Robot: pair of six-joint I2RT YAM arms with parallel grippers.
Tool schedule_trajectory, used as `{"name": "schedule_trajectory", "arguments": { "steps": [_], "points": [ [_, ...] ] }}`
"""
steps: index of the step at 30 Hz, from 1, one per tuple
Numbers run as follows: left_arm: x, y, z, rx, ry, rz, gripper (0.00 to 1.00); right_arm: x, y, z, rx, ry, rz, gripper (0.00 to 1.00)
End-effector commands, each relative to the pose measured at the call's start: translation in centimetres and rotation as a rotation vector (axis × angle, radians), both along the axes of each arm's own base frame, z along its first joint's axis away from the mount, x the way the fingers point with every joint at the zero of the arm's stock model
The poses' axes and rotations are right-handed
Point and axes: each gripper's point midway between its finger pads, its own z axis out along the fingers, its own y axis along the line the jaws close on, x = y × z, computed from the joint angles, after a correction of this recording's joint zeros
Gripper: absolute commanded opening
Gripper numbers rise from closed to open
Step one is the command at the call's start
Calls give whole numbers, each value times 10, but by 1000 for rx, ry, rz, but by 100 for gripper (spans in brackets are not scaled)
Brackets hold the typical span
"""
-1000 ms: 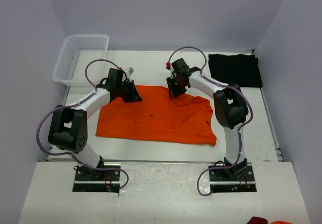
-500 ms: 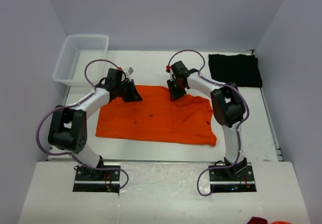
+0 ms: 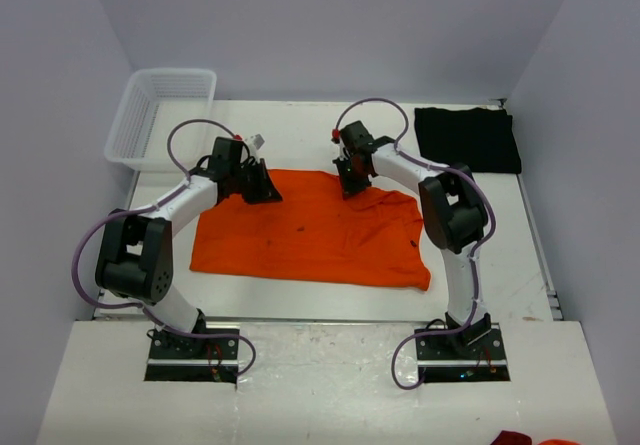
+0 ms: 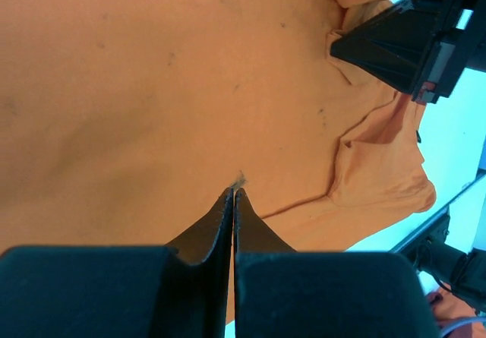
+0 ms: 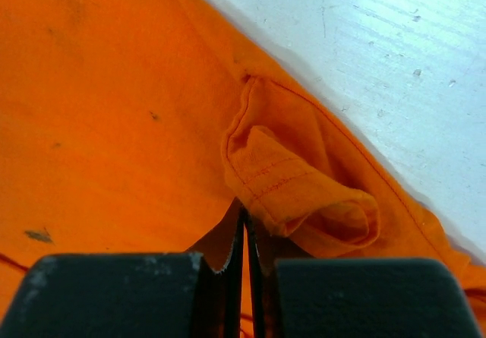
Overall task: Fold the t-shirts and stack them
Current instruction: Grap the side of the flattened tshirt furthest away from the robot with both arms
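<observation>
Mid-table, left pincer (image 4: 234, 194) shut and empty above orange t-shirt, right pincer (image 5: 244, 218) nipped shut on it, white basket (image 3: 135, 130) far-left.

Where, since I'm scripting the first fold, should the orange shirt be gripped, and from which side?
Grip the orange shirt along its far edge, at two well-spread points, coming down from above. It lies flat and wide, so only a pinched-up edge offers purchase. The right gripper appears shut on cloth there, beside a rolled-up fold; the left is shut on nothing, above the shirt.
</observation>
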Motion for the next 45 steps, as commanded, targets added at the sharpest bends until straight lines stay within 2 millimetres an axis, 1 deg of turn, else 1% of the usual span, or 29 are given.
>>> {"name": "schedule_trajectory", "arguments": {
  "steps": [1, 2, 4, 5, 6, 7, 8, 10, 12, 13, 14, 15, 16, 17, 18, 19, 20, 21, 22, 23, 24, 26, 28, 29, 30, 32, 34, 40, 45],
  "points": [
    [9, 10, 6, 29, -47, 40, 0, 9, 0, 32, 2, -88, -19, 0],
    [13, 17, 3, 67, -51, 77, 0, 10, -1, 40, 9, -103, -20, 0],
    [17, 25, 3, 109, -48, 116, 0, 9, -2, 48, 16, -117, -22, 0],
    [22, 33, 2, 151, -52, 154, 0, 10, -3, 52, 13, -129, -27, 0],
    [24, 37, 3, 169, -56, 168, 0, 11, -4, 60, 17, -146, -31, 0],
    [28, 39, 6, 184, -57, 176, 0, 11, -6, 63, 11, -151, -36, 0],
    [32, 45, 6, 219, -62, 201, 2, 12, -7, 68, 6, -165, -34, 0],
    [40, 51, 11, 255, -62, 224, 5, 13, -9, 80, 4, -184, -37, 0],
    [47, 57, 9, 292, -63, 245, 11, 14, -11, 88, -1, -203, -35, 0],
    [53, 57, 15, 295, -73, 253, 14, 13, -11, 91, -3, -202, -31, 0],
    [58, 60, 16, 310, -78, 265, 27, 14, -12, 94, -2, -207, -32, 0],
    [62, 61, 11, 324, -68, 270, 30, 14, -12, 95, -4, -207, -30, 0],
    [69, 62, 19, 329, -79, 275, 31, 13, -13, 93, -11, -200, -25, 0],
    [74, 64, 19, 347, -79, 279, 35, 14, -13, 95, -10, -203, -25, 0],
    [85, 66, 23, 356, -87, 288, 36, 17, -19, 95, -41, -218, -42, 0],
    [87, 67, 21, 370, -77, 280, 37, 18, -22, 95, -53, -221, -50, 0],
    [94, 75, 20, 407, -80, 305, 39, 21, -26, 96, -61, -226, -63, 0],
    [105, 78, 20, 418, -77, 313, 39, 23, -30, 97, -74, -234, -76, 0],
    [106, 83, 17, 437, -57, 308, 39, 24, -33, 99, -77, -234, -84, 0],
    [110, 86, 8, 455, -43, 311, 40, 26, -37, 101, -81, -240, -93, 0],
    [117, 94, 12, 460, -45, 327, 40, 28, -43, 102, -100, -246, -108, 0],
    [125, 104, 9, 474, -42, 337, 41, 31, -49, 107, -104, -255, -118, 0],
    [140, 115, 6, 484, -34, 350, 41, 32, -56, 113, -101, -264, -131, 0],
    [144, 120, 5, 497, -30, 359, 41, 32, -57, 115, -95, -264, -133, 0],
    [145, 131, 3, 540, -18, 368, 41, 33, -61, 115, -95, -263, -140, 0],
    [152, 140, -4, 579, -2, 380, 40, 35, -64, 118, -89, -271, -148, 0],
    [152, 151, -10, 611, 19, 391, 38, 37, -68, 119, -84, -271, -156, 0],
    [151, 169, -30, 675, 70, 391, 37, 41, -73, 121, -59, -264, -165, 0],
    [148, 169, -44, 685, 102, 376, 36, 41, -74, 121, -34, -262, -167, 0]
  ]
}}
